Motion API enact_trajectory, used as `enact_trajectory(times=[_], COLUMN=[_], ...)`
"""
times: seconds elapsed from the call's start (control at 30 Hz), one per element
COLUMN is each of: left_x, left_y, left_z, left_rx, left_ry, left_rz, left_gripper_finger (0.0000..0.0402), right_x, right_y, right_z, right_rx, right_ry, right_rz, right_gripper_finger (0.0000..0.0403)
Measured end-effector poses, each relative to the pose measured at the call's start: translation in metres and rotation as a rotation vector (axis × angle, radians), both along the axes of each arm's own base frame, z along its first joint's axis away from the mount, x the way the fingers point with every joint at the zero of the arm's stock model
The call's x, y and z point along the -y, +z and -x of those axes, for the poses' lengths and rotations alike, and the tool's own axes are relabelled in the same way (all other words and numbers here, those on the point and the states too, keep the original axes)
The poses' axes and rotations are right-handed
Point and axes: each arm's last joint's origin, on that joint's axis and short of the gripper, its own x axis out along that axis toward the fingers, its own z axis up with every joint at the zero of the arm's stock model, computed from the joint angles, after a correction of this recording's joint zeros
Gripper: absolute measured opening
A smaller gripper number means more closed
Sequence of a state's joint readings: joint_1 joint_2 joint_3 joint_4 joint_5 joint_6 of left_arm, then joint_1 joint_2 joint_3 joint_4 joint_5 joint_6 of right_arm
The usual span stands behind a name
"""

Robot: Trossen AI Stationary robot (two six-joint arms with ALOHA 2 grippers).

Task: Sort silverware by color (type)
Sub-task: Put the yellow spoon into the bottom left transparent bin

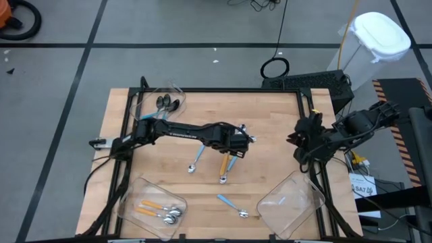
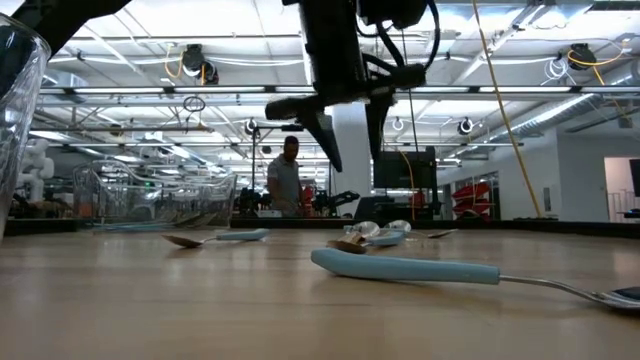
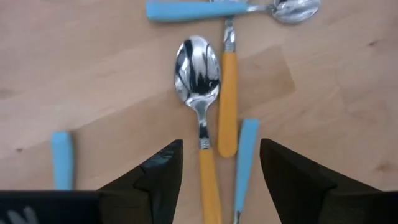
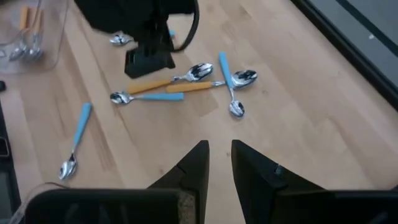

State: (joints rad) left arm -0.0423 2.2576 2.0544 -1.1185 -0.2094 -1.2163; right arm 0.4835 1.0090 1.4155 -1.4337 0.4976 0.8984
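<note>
While its fingers stood apart, the left gripper (image 3: 217, 171) hovered over an orange-handled spoon (image 3: 200, 118) in the cluster mid-surface; dropping squarely astride that handle, clear of the blue-handled spoon (image 3: 244, 162) beside it, seemed wise. Beyond, the right gripper (image 4: 217, 165) waited, nearly together, empty.
</note>
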Motion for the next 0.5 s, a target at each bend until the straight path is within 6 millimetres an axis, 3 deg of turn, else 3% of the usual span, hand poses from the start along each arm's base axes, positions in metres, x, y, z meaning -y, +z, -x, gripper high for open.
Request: enact_trajectory(times=[0.27, 0.5], left_x=[0.009, 0.018], left_y=[-0.04, -0.052], left_z=[-0.009, -0.01], left_rx=[-0.081, -0.116], left_ry=[-0.038, -0.057], left_rz=[0.112, 0.11], left_gripper_finger=[0.0214, 0.0214], right_x=[-0.004, -0.005], right_y=[-0.003, -0.004], right_z=[-0.007, -0.009], right_rx=[-0.008, -0.015], right_ry=[-0.025, -0.024], right_rz=[-0.011, -0.007], right_gripper_finger=[0.0066, 0.0066])
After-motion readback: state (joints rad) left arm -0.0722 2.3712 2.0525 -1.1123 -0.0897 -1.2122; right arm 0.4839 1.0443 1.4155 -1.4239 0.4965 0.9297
